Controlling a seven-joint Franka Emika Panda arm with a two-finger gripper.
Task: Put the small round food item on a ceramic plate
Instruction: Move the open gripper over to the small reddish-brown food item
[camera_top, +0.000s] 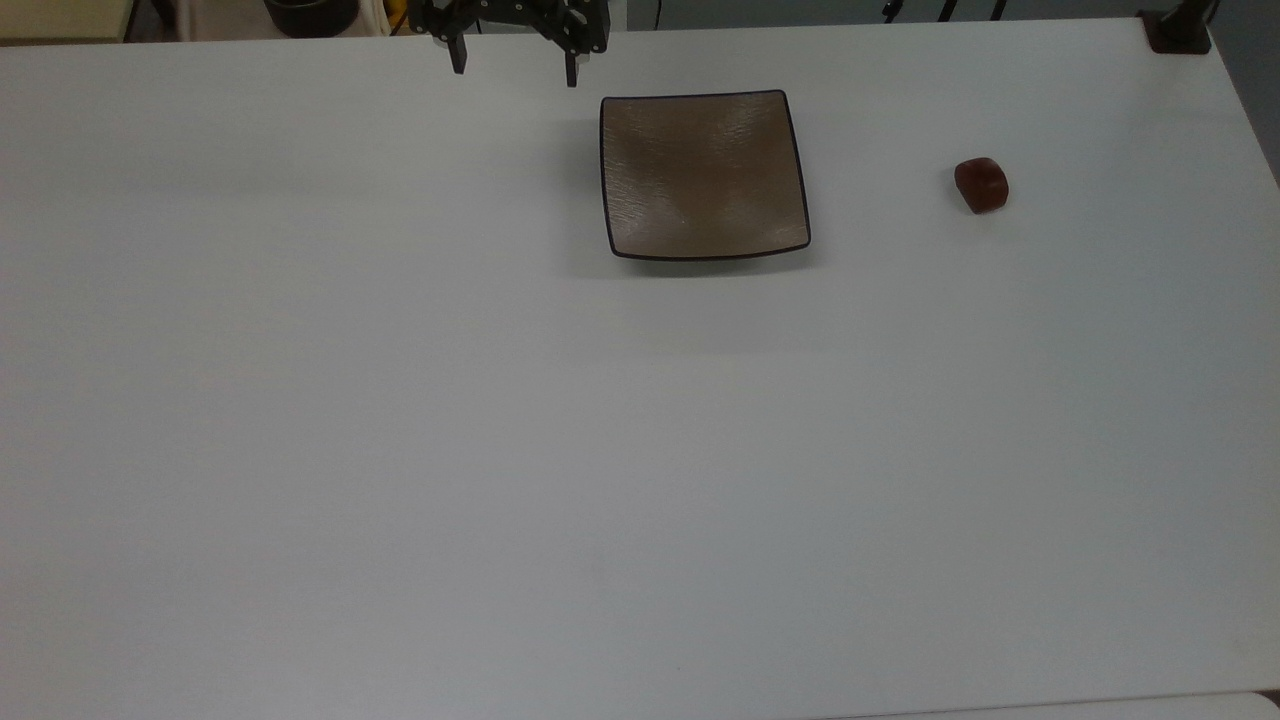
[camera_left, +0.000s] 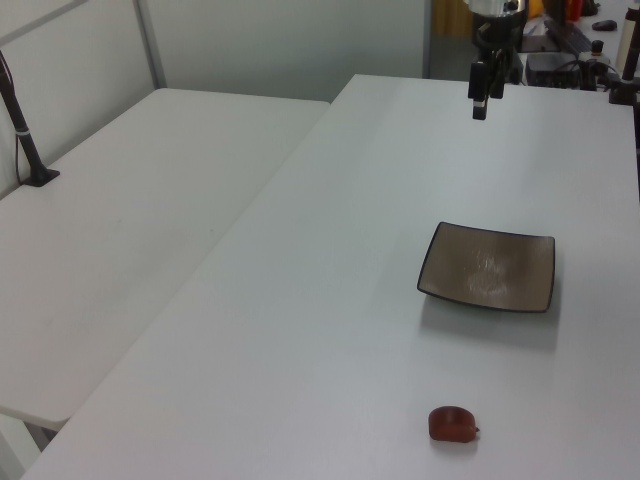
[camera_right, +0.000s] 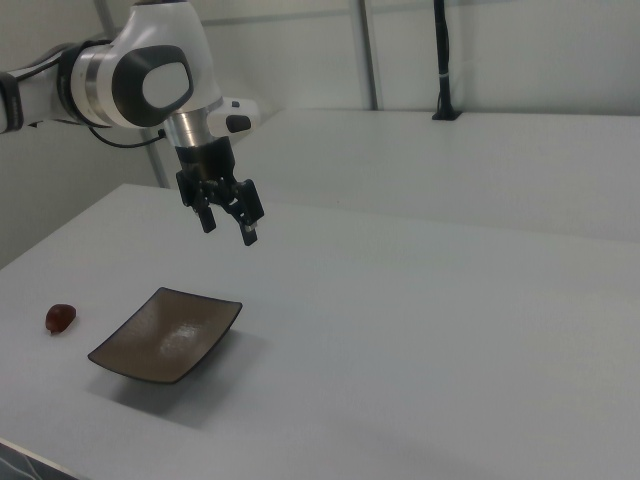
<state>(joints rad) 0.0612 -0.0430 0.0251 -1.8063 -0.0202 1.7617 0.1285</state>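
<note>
- The food lump (camera_top: 981, 185) lies alone on the white tabletop (camera_top: 400, 420), toward the top view's right edge and near the far edge, well apart from the plate (camera_top: 703, 175).
- The plate sits bare near the middle of the far edge, between the lump and the hand (camera_top: 514, 58).
- The hand hangs in the air above the far edge, just beyond the plate's far left corner in the top view. The lump therefore lies off to the top view's right of it, past the plate.
- The lump is squat and blocky, with no clear long axis.
- The hand's two fingers (camera_right: 209, 220) stand wide apart and point down, holding nothing and touching nothing.
- The coming move is probably a sideways reach over the plate, then a descent onto the lump.
</note>
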